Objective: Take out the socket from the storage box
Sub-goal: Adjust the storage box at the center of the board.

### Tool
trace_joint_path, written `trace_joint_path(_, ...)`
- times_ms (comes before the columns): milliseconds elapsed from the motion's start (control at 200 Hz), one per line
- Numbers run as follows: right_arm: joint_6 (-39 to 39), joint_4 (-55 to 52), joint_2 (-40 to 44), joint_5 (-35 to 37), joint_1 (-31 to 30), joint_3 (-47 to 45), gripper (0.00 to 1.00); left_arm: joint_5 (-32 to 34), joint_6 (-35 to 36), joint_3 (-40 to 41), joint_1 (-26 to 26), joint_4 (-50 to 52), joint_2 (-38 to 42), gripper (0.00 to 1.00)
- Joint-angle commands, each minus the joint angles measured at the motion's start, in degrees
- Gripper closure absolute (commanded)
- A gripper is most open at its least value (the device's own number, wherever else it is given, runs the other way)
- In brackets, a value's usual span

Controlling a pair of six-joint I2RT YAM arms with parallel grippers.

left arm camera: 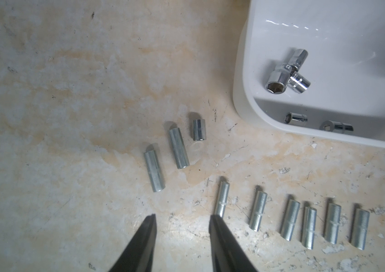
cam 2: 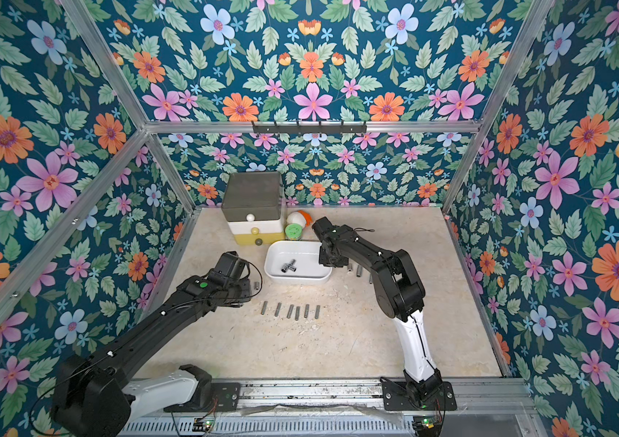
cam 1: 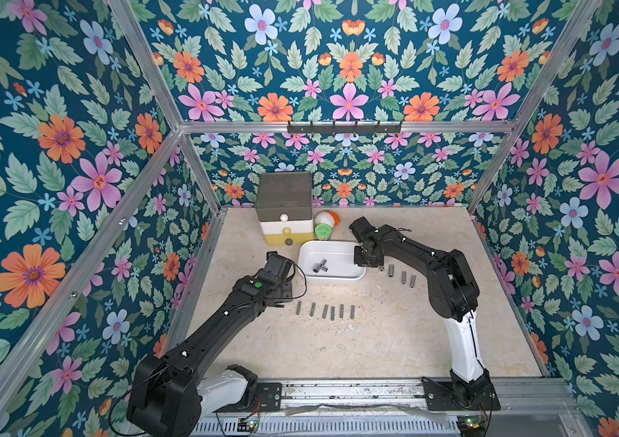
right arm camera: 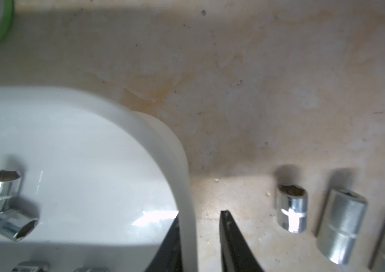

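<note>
Sockets point(left arm camera: 285, 75) lie in the storage box point(cam 1: 334, 279) before the drawer tower point(cam 1: 285, 196); only the right wrist view shows the right end effector point(right arm camera: 199, 214) apart astride its wall, while the left end effector point(left arm camera: 182, 216) is apart and empty.

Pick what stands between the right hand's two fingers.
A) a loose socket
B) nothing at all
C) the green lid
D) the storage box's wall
D: in the right wrist view the right hand straddles the wall of the storage box, one finger inside, one outside.
</note>
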State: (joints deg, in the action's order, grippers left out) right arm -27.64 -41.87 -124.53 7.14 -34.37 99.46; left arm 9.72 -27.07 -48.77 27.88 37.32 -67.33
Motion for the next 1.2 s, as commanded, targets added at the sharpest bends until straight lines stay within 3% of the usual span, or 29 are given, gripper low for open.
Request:
trace_joint_path(0, -1.58, 1.13, -0.36, -2.66, 0.83, -0.4, 0.83, -0.38, 0.44, -0.01, -0.02, -0.66, 0.53, 0.56)
trace_joint_path(135, -2.66, 0.89, -0.1, -4.56, 1.72, -0.7, 1.0, -0.5, 0.54, -0.12, -0.02, -0.58, 0.53, 0.56)
trace_joint_path(590, -2.67, -10.81, 0.16, -10.98, 3.26, 4.51, 1.0, -0.29, 0.27, 0.1, -0.02, -0.49, 1.8, 0.56)
trace_joint_path(870, -0.19, -15.71, -1.84, -18.83, 4.12, 7.77, 1.0, -0.14, 0.33, 0.08, -0.02, -0.32, 2.15, 0.56)
trace_joint_path(1195, 2.04, -17.35, -2.04, -18.58, 4.66, 9.52, 1.0, -0.22, 0.27, 0.17, -0.06, -0.42, 2.1, 0.56)
